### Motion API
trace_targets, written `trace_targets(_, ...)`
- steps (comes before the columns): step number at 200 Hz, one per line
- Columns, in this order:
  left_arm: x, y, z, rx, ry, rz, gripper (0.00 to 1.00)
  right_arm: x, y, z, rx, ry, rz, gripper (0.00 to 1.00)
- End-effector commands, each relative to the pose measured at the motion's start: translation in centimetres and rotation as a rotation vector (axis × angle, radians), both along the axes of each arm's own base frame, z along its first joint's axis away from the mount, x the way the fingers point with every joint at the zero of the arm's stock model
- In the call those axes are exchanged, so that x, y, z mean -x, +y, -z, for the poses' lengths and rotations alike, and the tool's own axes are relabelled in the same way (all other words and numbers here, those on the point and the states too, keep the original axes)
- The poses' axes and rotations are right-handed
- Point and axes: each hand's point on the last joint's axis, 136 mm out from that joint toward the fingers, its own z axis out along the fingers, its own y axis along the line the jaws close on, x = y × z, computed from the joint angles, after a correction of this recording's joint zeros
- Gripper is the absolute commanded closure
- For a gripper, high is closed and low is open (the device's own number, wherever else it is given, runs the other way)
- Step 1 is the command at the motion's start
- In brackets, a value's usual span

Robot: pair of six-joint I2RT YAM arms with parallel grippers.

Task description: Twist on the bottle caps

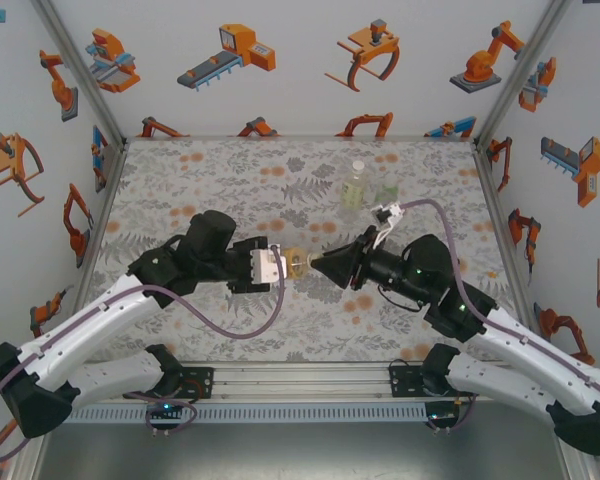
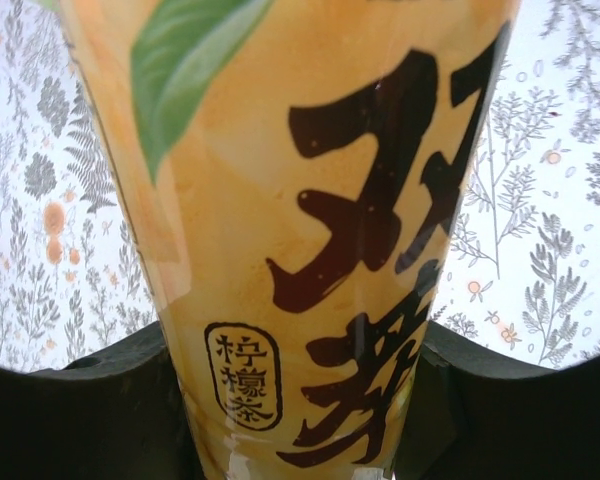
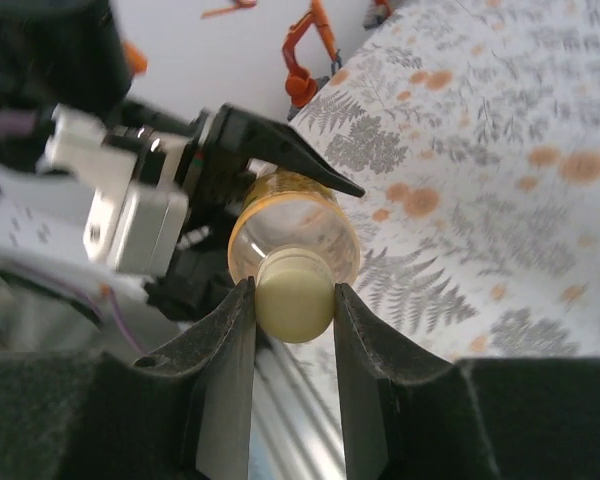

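The amber bottle (image 1: 298,263) with the yellow label is held lying sideways above the table's middle, and my left gripper (image 1: 283,265) is shut on its body. In the left wrist view the bottle's label (image 2: 310,220) sits between both dark fingers (image 2: 70,410). My right gripper (image 1: 316,265) meets the bottle's neck end. Its two fingers (image 3: 225,350) are shut on the pale yellow cap (image 3: 294,295), which sits on the mouth of the bottle (image 3: 310,215). A pale yellowish bottle (image 1: 355,185) and a green bottle (image 1: 385,188) stand upright at the back.
The floral-print table (image 1: 210,170) is walled on the left, right and far sides by panels with orange robot pictures. A metal rail (image 1: 300,380) with both arm bases runs along the near edge. The right arm's cable (image 1: 435,215) arcs close to the standing bottles.
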Motion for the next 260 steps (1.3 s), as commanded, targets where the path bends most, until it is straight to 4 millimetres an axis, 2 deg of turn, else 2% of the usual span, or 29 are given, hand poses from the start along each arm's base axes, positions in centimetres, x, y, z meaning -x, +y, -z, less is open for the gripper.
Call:
trace_targets(1,0.0,-2.5,-5.5,0.199,-0.107,0.039,1.0,-2.9,-1.5,6.5,-0.082,0.525,0.296,1.0)
trace_targets(21,-1.0,-2.5,-5.1,0.185,-0.111,-0.014,1.0,-2.8,-0.9,9.0,-0.176,0.774,0.35,1.0)
trace_targets(37,-1.5,-2.6,-4.8,0.177,-0.107,-0.041,1.0,-2.6,0.0,9.4,-0.28,0.873,0.34,1.0)
trace_targets(49,-1.6,-2.8,-4.4,0.165,-0.107,-0.042,1.0,-2.6,0.2,8.8,-0.298,0.879,0.337,1.0)
trace_targets(69,-1.7,-3.1,-4.2,0.161,-0.1,-0.044,1.0,-2.5,-0.3,8.2,-0.235,0.857,0.354,1.0)
trace_targets(97,-1.6,-3.2,-3.8,0.152,-0.096,-0.036,1.0,-2.6,-1.3,7.1,-0.198,0.758,0.365,1.0)
trace_targets(107,-1.5,-3.1,-3.6,0.147,-0.1,-0.03,1.0,-2.7,-1.6,6.7,-0.169,0.716,0.366,0.95)
trace_targets(129,-1.2,-2.9,-3.2,0.123,-0.093,-0.018,1.0,-2.5,-2.0,5.5,-0.096,0.622,0.349,0.69)
trace_targets(144,-1.0,-2.8,-3.0,0.117,-0.086,-0.01,1.0,-2.3,-1.9,4.4,-0.061,0.575,0.318,0.56)
trace_targets(177,-0.4,-2.9,-2.7,0.108,-0.061,0.019,1.0,-1.9,-2.0,2.3,-0.014,0.469,0.266,0.39)
trace_targets(229,0.5,-2.6,-2.3,0.083,-0.031,0.05,1.0,-0.6,-3.2,-1.3,0.091,0.244,0.191,0.34)
trace_targets(260,0.4,-2.2,-2.0,0.065,-0.03,0.036,1.0,-0.6,-4.5,-0.7,0.131,0.349,0.236,0.39)
